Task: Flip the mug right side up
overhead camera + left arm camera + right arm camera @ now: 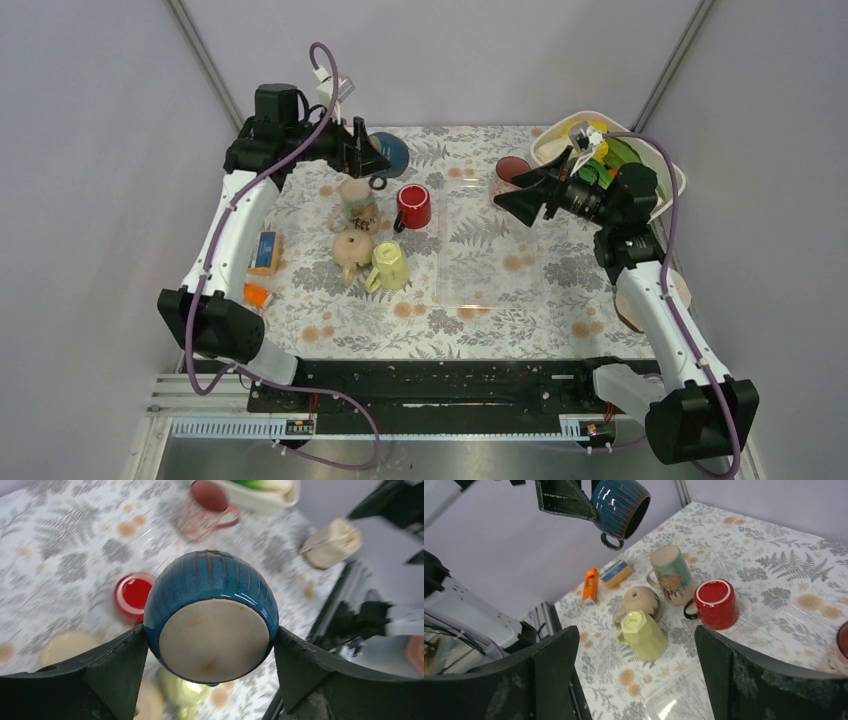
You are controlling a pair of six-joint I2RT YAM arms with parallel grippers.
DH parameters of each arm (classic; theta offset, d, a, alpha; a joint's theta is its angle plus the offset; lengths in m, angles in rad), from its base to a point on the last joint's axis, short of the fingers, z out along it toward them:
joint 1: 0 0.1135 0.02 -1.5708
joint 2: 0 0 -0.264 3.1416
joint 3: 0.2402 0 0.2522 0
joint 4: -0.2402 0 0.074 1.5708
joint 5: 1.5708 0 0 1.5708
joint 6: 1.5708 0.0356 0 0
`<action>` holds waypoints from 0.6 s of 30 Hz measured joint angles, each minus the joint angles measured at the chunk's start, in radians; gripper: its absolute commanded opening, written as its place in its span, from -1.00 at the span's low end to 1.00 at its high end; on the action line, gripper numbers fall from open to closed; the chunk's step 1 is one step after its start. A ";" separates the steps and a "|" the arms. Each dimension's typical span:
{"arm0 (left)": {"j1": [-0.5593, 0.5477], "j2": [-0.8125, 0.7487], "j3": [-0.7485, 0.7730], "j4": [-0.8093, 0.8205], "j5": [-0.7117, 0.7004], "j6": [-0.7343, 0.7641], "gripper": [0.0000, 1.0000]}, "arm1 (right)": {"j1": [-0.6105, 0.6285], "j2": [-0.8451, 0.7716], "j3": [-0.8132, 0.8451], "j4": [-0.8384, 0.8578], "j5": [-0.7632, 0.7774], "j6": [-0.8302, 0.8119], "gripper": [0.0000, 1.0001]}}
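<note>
A blue striped mug [618,504] is clamped between my left gripper's fingers [566,500] and held in the air above the back left of the table. It is tilted on its side, mouth facing right and a little down, handle hanging below. In the left wrist view its beige base [212,640] faces the camera, with my left gripper [210,652] shut on its sides. In the top view the mug [392,155] sits at my left gripper [368,152]. My right gripper [520,196] is open and empty above the middle right, and it also shows in the right wrist view [636,667].
On the floral cloth [560,300] stand a red mug [413,206], a yellow-green mug [390,265], a tan mug [352,247] and a patterned mug [357,200], bases up. A pink mug [511,170] and a white bowl [560,135] are at the back right. A small box [265,250] and an orange piece [256,294] lie at the left.
</note>
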 measured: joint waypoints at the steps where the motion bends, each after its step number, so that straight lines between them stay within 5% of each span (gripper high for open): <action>1: -0.014 0.000 -0.003 0.050 0.022 -0.062 -1.00 | 0.000 0.015 -0.009 0.052 -0.009 0.048 0.86; 11: -0.051 -0.029 -0.393 0.909 0.174 -0.757 -1.00 | 0.026 0.197 -0.086 0.509 -0.035 0.495 0.73; 18: -0.090 -0.029 -0.573 1.391 0.192 -1.103 -1.00 | 0.159 0.304 -0.094 0.690 -0.027 0.622 0.65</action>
